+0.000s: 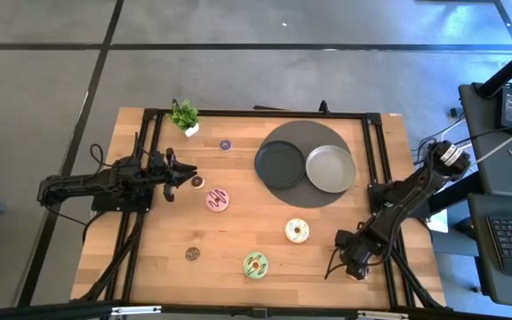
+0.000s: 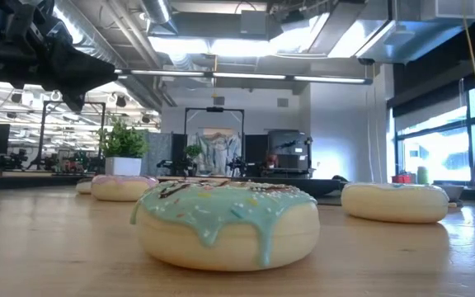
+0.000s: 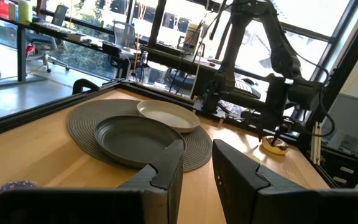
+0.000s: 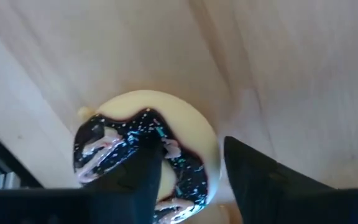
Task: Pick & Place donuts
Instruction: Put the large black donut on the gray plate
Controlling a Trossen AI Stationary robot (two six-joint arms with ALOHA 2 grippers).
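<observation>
My right gripper (image 1: 354, 262) is low over the table's near right corner, open. In the right wrist view a chocolate-iced, sprinkled donut (image 4: 185, 149) lies flat on the wood. One finger (image 4: 145, 168) stands over its hole and the other (image 4: 253, 174) just outside its rim. My left gripper (image 1: 180, 173) is open and empty at the left, beside a brown mini donut (image 1: 197, 181). The pink donut (image 1: 218, 200), cream donut (image 1: 297, 231), green donut (image 1: 256, 264), a second brown mini (image 1: 192, 253) and a purple mini (image 1: 226, 144) lie flat on the table. My right gripper comes at the chocolate donut from above, with one finger over the hole and the other beside the outer rim (image 4: 213, 152), so the ring's wall lies between them. A thin gap shows at the rim. Whether the fingers touch the donut, I cannot tell.
A dark plate (image 1: 280, 164) and a lighter grey plate (image 1: 331, 169) sit on a round dark mat (image 1: 314, 197) at the far right. A small potted plant (image 1: 185, 116) stands at the far left. Black rails (image 1: 380, 160) run along the table's sides.
</observation>
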